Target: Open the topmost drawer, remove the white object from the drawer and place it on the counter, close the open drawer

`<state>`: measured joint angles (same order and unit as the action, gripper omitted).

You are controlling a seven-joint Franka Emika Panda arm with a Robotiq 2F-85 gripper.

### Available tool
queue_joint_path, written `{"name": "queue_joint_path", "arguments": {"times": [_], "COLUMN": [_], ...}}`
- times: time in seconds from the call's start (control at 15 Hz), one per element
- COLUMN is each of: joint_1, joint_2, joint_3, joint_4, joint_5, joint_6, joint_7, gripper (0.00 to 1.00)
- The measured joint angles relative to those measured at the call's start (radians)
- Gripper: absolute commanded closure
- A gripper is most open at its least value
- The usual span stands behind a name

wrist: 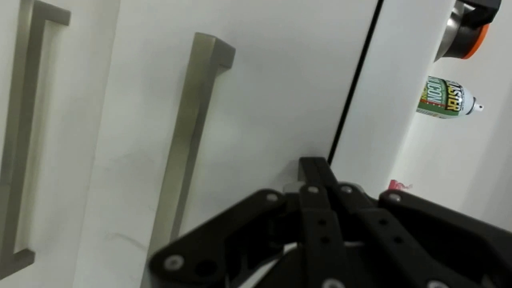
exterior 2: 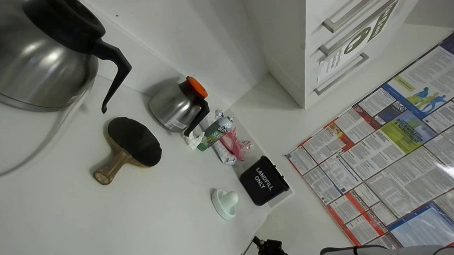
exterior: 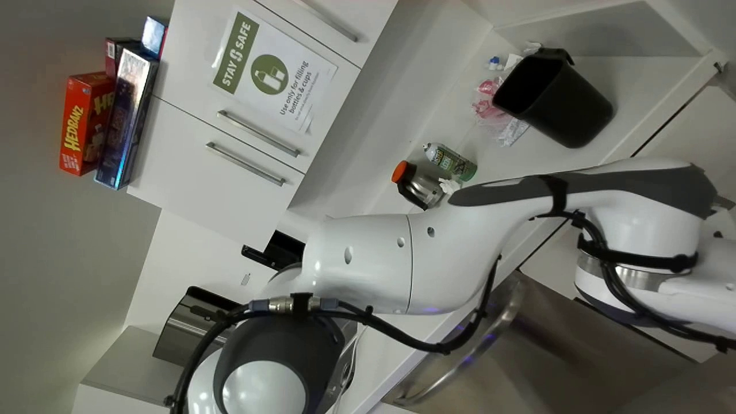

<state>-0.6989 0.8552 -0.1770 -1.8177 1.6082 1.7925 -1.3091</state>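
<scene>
The topmost drawer shows in the wrist view with its flat white front and brushed-metal bar handle. It looks closed, with a thin dark gap between its front and the counter edge. My gripper is shut and empty, its fingertips at the drawer front near the top edge, right of the handle; I cannot tell whether they touch. In an exterior view the gripper is at the edge of the counter. The white object, with a round base and a rounded knob, sits on the counter. The drawer's inside is hidden.
A black bin, a pinkish plastic bag, a spray can, an orange-lidded pot, a black paddle and a large steel pot stand or lie on the counter. A lower drawer's handle sticks out.
</scene>
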Motion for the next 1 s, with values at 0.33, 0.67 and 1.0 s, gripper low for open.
{"name": "queue_joint_path", "arguments": {"times": [0.33, 0.67, 1.0], "joint_1": [0.084, 0.163, 0.272], "joint_2": [0.018, -0.005, -0.186], "joint_3": [-0.016, -0.09, -0.224], "joint_4": [0.017, -0.003, -0.15], "joint_5": [0.036, 0.046, -0.083], "joint_6": [0.004, 0.025, 0.144], "joint_7": [0.0, -0.004, -0.009], "gripper": [1.0, 1.0, 1.0]}}
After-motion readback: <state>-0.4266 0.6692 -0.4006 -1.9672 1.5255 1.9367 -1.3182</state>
